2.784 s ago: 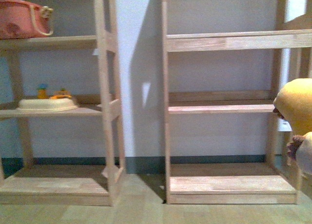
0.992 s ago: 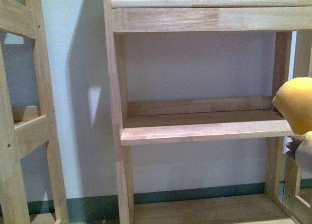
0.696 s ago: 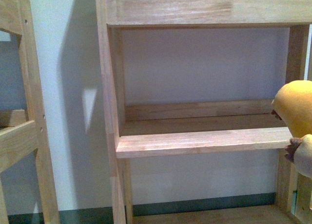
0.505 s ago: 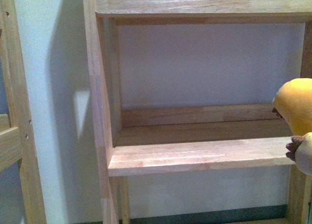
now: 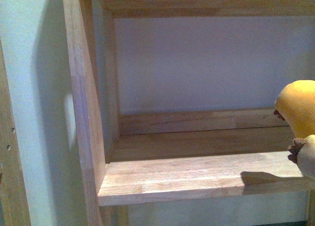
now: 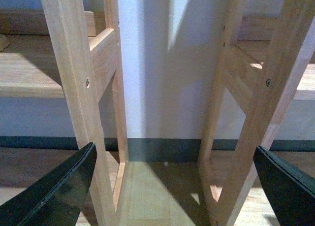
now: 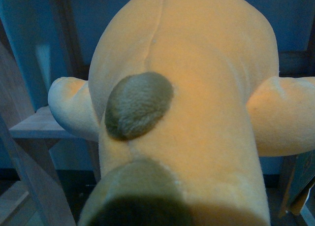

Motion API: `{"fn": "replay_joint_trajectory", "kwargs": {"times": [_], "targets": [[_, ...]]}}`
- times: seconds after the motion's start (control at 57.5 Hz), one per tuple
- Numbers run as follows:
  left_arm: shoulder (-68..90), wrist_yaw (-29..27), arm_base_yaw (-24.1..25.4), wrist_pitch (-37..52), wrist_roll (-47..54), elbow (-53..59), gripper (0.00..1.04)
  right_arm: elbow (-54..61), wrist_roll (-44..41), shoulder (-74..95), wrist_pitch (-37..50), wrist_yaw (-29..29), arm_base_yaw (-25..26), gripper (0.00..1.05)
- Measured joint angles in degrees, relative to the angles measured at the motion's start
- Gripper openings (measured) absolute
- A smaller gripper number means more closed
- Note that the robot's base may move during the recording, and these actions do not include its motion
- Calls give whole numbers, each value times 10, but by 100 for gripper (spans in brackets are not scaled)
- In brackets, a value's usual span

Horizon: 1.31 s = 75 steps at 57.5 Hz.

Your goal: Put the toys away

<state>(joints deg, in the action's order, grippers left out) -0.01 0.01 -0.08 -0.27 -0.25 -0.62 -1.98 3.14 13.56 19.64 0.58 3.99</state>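
Plush (image 5: 298,108): aloft at 3 o'clock in front view, by the right end of the shelf (image 5: 187,179), shadow on the board. It fills the right wrist view. Right gripper hidden; grip cannot be told. Left gripper (image 6: 170,186): wide open, empty, aimed between two uprights (image 6: 74,88).

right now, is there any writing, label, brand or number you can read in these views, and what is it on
None: no text can be read in any view.
The wooden shelf, the wall behind it and the plush toy carry no words, labels, numbers or signs.
The right wrist view shows only the toy's plain fabric, with no tag showing.
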Motion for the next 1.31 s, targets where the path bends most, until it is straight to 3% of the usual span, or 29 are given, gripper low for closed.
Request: {"fn": "replay_joint_trajectory", "kwargs": {"times": [0.139, 0.261, 0.348, 0.661, 0.94, 1.131, 1.305], "targets": [[0, 0, 0, 0, 0, 0, 99, -44, -65, -13, -48, -80, -57, 17], [0, 0, 0, 0, 0, 0, 99, -132, -110, 10, -26, -99, -114, 17], [0, 0, 0, 0, 0, 0, 99, -192, -134, 42, -13, -96, -126, 17], [0, 0, 0, 0, 0, 0, 99, -386, -163, 186, 24, -30, -67, 17], [0, 0, 0, 0, 0, 0, 99, -562, -143, 332, 9, -4, -31, 17], [0, 0, 0, 0, 0, 0, 99, -692, -118, 436, -23, -12, -31, 17], [0, 0, 0, 0, 0, 0, 99, -839, -109, 556, -43, -47, -67, 17]]}}
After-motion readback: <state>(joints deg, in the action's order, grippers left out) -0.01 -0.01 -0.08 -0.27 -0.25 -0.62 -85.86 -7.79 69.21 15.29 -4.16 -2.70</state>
